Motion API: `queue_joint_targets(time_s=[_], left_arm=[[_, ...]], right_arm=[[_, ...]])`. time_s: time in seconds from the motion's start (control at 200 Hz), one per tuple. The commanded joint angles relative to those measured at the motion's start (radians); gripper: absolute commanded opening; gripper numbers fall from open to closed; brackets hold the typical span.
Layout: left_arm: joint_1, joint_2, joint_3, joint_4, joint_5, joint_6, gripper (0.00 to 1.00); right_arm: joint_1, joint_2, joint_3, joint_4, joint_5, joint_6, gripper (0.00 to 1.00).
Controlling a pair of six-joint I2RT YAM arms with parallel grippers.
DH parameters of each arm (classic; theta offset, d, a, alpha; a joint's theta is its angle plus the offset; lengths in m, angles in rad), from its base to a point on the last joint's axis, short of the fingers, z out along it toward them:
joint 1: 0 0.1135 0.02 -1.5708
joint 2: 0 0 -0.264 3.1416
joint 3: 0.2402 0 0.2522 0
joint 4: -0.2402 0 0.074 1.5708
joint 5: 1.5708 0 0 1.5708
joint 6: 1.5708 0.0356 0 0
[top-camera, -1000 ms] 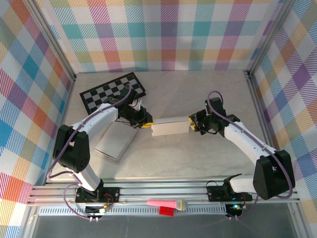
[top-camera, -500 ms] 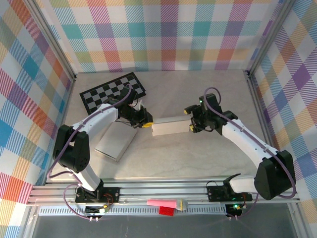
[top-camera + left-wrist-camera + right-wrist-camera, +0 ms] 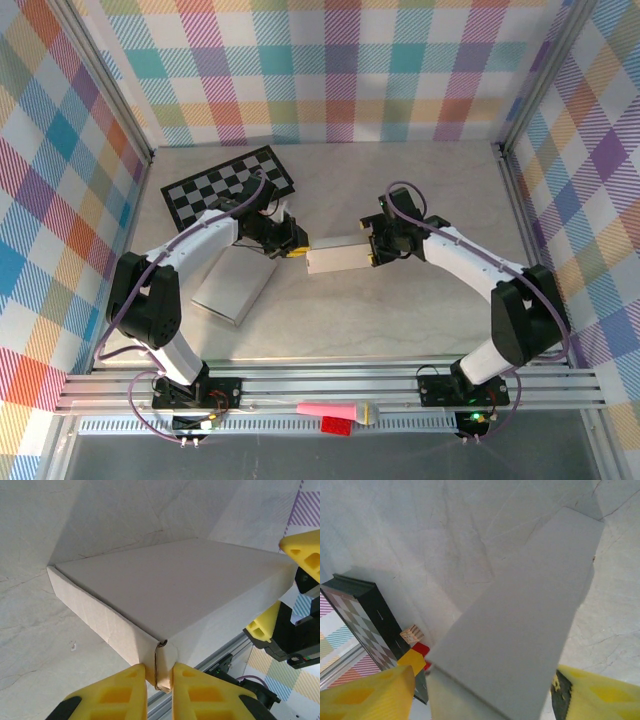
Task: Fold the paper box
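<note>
R claw [image 3: 373, 246] slid left, now straddling box [image 3: 335, 257]; L claw [image 3: 296, 250] pinching corner.

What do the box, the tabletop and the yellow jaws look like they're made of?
Box: likely thin paperboard, matte off-white, with creased edges and a curled flap at the pinched corner.
Tabletop: pale, marble-look surface with grey veins. It may be a printed sheet or laminate, but I cannot tell.
Left gripper jaws: smooth yellow plastic with moulded pockets, possibly 3D-printed.
</note>
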Motion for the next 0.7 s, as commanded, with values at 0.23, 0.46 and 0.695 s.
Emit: queue_joint_targets(time_s=[0.23,0.46,0.695], left_arm=[[-0.030,-0.037,-0.038,-0.055,-0.055,-0.011,0.15],[-0.042,-0.134,-0.053,-0.054,-0.065,-0.040,0.26],[-0.035,-0.239,-0.040,-0.040,-0.029,-0.096,0.30]], right_arm=[[-0.025,-0.005,-0.049,0.078,-0.057,-0.095,0.52],[-0.063,-0.050,-0.126,0.151,-0.118,-0.215,0.40],[-0.096,-0.039,-0.241,0.462,-0.224,-0.420,0.36]])
